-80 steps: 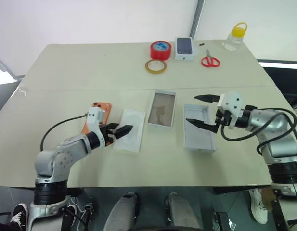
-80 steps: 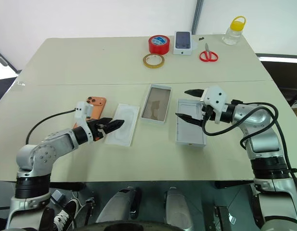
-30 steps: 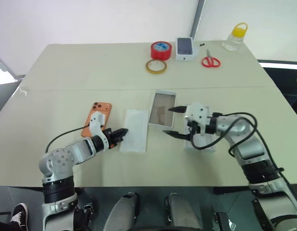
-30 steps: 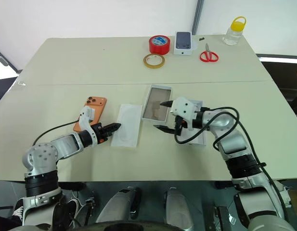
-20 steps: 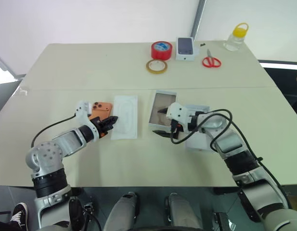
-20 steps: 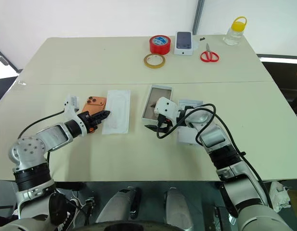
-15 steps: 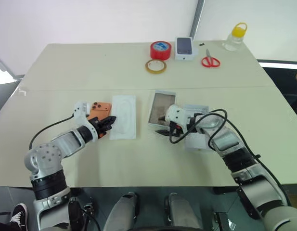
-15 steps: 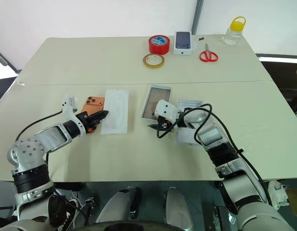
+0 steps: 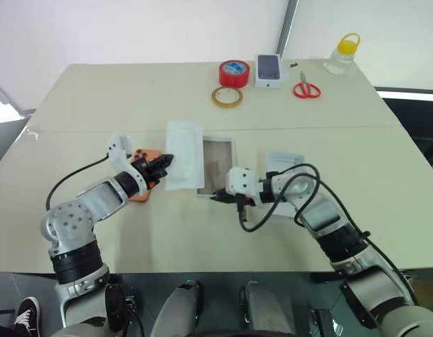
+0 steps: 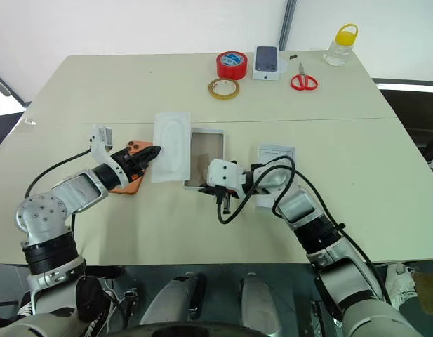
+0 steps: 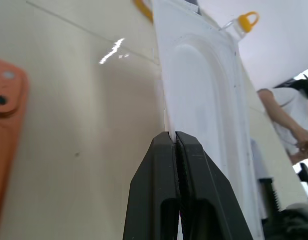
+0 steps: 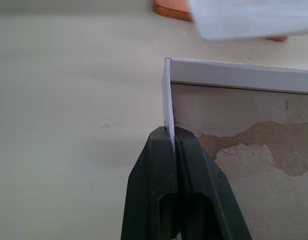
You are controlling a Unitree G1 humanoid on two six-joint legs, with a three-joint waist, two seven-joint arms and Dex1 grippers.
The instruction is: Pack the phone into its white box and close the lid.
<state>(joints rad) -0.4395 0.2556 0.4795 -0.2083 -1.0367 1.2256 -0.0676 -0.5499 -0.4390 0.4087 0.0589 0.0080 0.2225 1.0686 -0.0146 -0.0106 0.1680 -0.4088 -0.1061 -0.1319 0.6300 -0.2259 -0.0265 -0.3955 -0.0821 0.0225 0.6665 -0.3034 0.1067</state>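
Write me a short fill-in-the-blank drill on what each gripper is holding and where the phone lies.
1. The left gripper is shut on the edge of the flat white ____.
2. The right gripper pinches the rim of the white ____.
3. The orange phone lies on the ____, not in a gripper.

Missing words: insert; box; table

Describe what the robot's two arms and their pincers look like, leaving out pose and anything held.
Both arms are silver-grey metal, with rounded, perforated shoulder housings and black bands at the joints. A black cable loops loosely outside each forearm. Each wrist ends in a white block. The left pincer and right pincer each have two black tapered fingers, finely ribbed on their inner faces.
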